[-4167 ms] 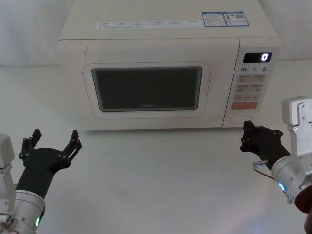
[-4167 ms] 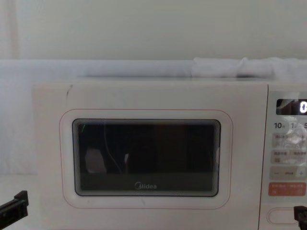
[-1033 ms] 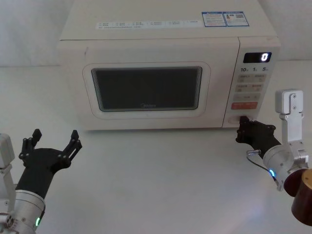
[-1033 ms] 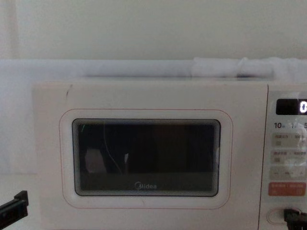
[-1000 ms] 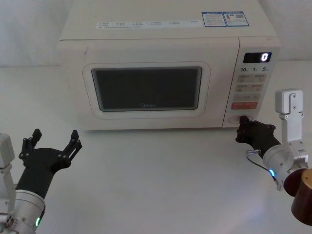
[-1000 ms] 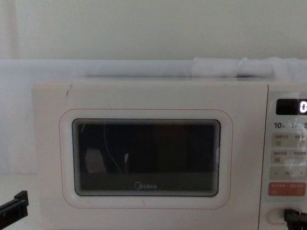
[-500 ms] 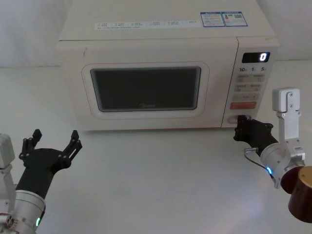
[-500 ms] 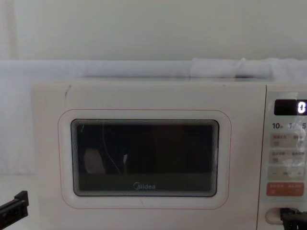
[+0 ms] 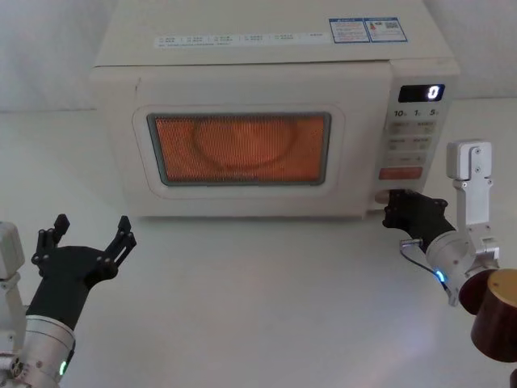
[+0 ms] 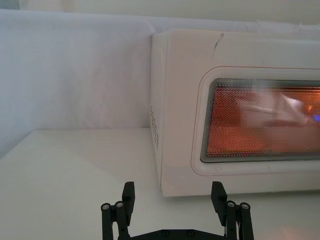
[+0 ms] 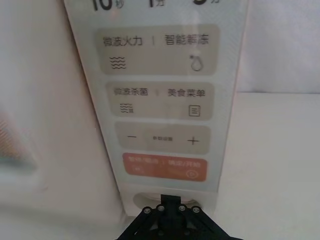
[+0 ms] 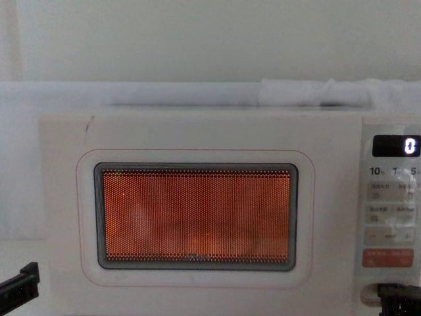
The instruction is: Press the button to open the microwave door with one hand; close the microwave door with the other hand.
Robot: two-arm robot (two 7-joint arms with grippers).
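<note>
Orange glow fills the window of the microwave door (image 9: 239,151), so the cavity light is on, though the door looks flush or barely cracked with the front of the microwave (image 9: 266,56). The "Midea" logo is washed out by the glow and can't really be read now. On the control panel the black display (image 9: 422,92) shows "0", with "10", "1" and "5" printed underneath. The right wrist view gets the Chinese key labels, a "–" and "+" key, and the salmon-orange key (image 11: 165,167).

The right gripper (image 9: 393,204) is jammed up against the button (image 11: 134,199) at the bottom of the panel; its fingers look pinched together into one black tip. The button is mostly hidden behind it.

The left gripper (image 9: 89,234) sits low on the robot's left, well clear of the microwave above the white table (image 9: 258,291), fingers spread wide with nothing in them.
</note>
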